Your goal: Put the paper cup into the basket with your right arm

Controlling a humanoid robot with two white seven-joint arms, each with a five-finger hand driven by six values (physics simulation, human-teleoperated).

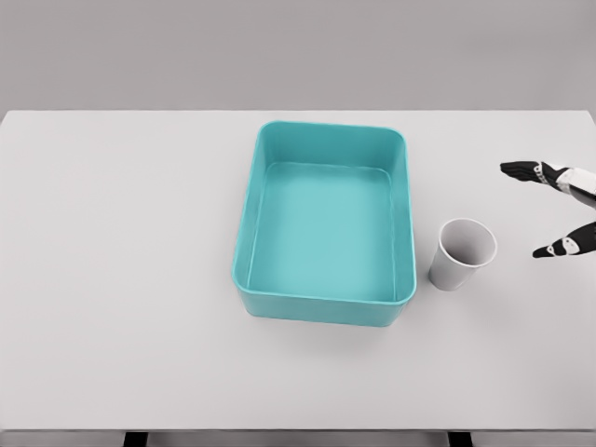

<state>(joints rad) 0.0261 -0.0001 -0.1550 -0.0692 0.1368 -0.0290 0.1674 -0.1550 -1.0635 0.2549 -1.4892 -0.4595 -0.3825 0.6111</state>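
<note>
- At the far left we see only the bare white surface of the desk (112, 279), which spans the whole width of the head view; its near edge runs along the bottom of the frame and a plain grey wall stands behind its far edge.
- Near the middle of the desk we find the basket (250, 223), a teal rectangular tub with rounded corners and raised walls (its long axis runs away from us, and nothing lies inside it).
- Just beside the basket's right wall, near its front right corner yet apart from it, stands the paper cup (463, 253): white, upright on the desk, its open mouth facing up and leaning slightly toward the right in this view.
- To the right of the cup, at the frame's right edge, we see the right hand (559, 212) entering from the right (only its front part is in view). Its dark-tipped fingers (523, 170) are spread wide, one group reaching out above and a single digit below, with a broad gap between them that opens toward the cup.
- The hand holds nothing and stands clear of the cup, with bare desk between them.
</note>
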